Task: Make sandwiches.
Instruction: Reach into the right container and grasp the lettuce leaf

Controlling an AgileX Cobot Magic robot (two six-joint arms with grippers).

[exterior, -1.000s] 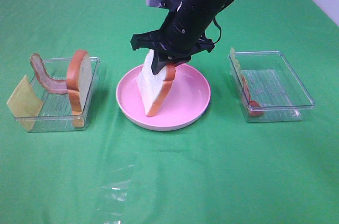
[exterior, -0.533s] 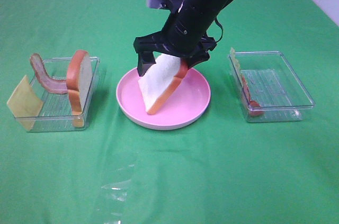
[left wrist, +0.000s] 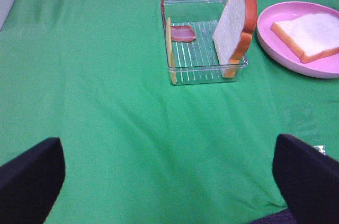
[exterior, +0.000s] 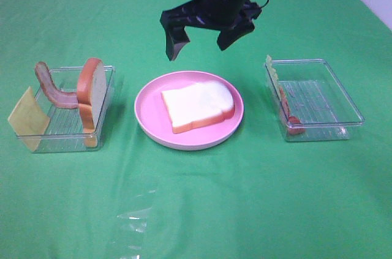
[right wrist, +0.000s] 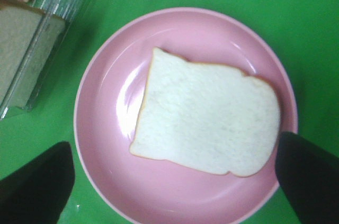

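Nearest the camera, the green-covered table [exterior: 257, 210] carries a glossy, wrinkled patch of clear film [exterior: 131, 222]. In the left wrist view the left pincer [left wrist: 169, 179] hangs high over bare cloth. Its two dark fingertips [left wrist: 29, 181] are spread wide with nothing between them, and it is well apart from every food piece.

The middle row holds three containers side by side but apart. At the left stands the left tray [exterior: 61, 142], clear and rectangular. A yellow cheese square [exterior: 27, 119] leans at its outer end. Next to the cheese is a curled bacon strip [exterior: 52, 90], and an upright bread slice [exterior: 92, 93] stands on edge against the end nearer the plate.

At the centre lies the round pink plate [exterior: 147, 109]. On it rests the flat bread slice [exterior: 197, 106], white face up with an orange-brown crust. Nothing is stacked on it, so the sandwich consists of this single base layer.

At the right sits the right tray [exterior: 331, 97]. A pale lettuce leaf [exterior: 271, 66] and a second bacon strip [exterior: 289, 115] stand against the wall nearer the plate.

Farthest back, the right pincer [exterior: 199, 48] hovers above the plate's far rim. Its jaws are spread wide and empty, clear of the bread. The right wrist view looks straight down on the slice, which is framed by the two dark fingers [right wrist: 34, 187].
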